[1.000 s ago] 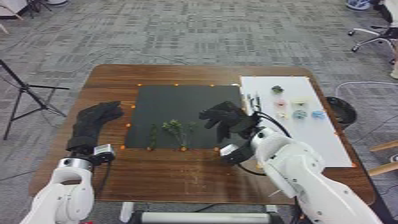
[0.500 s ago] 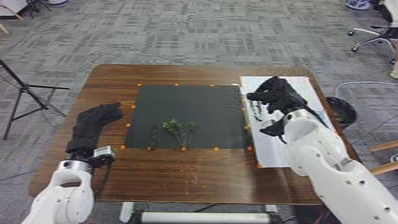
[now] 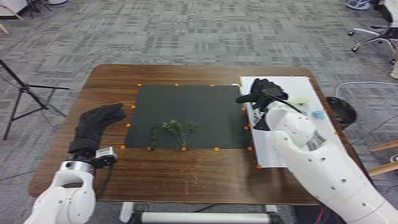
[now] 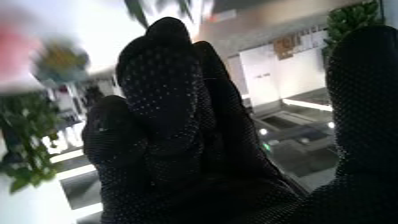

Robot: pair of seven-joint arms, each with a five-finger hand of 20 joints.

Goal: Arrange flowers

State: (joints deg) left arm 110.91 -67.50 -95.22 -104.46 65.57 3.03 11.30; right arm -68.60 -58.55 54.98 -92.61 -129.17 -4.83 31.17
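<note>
Right hand point(image 3: 265, 92) in black fabric glove, over white rectangular sheet point(image 3: 266, 156); fingers partly curled, thumb apart; blurred leafy green sprig point(image 4: 34, 140) seemingly nearby

Matt black fabric glove point(image 4: 169, 135).

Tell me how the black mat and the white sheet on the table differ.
The black mat is dark and nearly square, while the white sheet is bright, long and narrow. The mat lies near the table's middle; the sheet lies along its right side. Green sprigs rest on the mat, whereas the sheet holds a pale blue flower. Both lie flat on the brown table.
</note>
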